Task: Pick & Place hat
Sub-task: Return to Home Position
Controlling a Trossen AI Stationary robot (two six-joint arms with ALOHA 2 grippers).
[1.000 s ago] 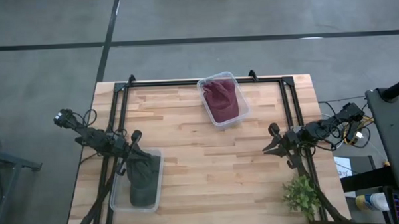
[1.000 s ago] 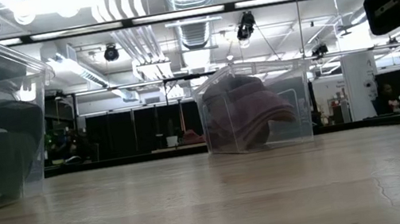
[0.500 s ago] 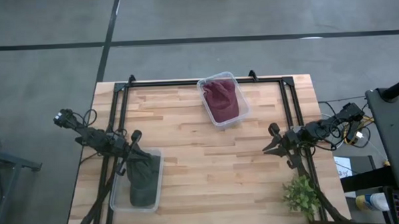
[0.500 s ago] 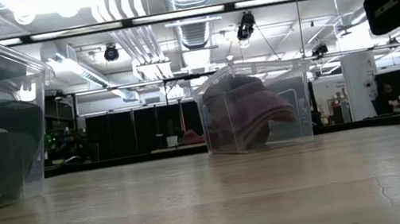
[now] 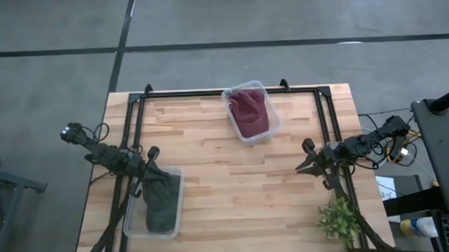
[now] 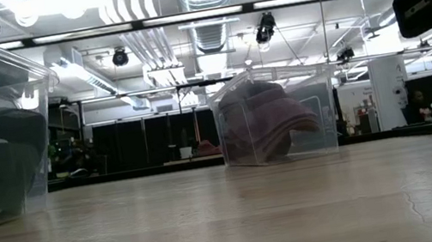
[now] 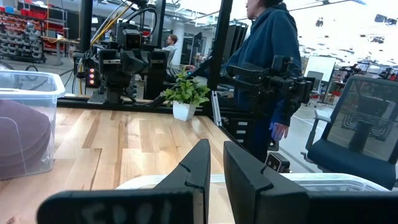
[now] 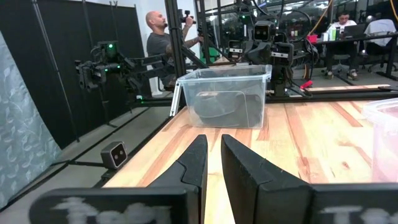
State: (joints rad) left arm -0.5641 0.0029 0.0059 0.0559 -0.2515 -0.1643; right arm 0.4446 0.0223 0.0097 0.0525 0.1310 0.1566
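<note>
A maroon hat (image 5: 248,112) lies in a clear bin (image 5: 271,102) at the table's far middle, and also shows in the low view (image 6: 272,116). A dark grey hat (image 5: 160,199) lies in a second clear bin (image 5: 178,206) near the left front, which the right wrist view shows too (image 8: 224,102). My left gripper (image 5: 152,153) hangs level over that bin's far end, shut, with nothing between its fingers (image 7: 216,146). My right gripper (image 5: 305,157) hangs level over the right side of the table, shut and empty (image 8: 214,138).
A small potted plant (image 5: 338,218) stands at the near right corner. Black frame rails (image 5: 231,91) run along the far edge and down both sides. Bare wood (image 5: 241,185) lies between the two bins. A person (image 7: 267,62) stands beyond the table's right side.
</note>
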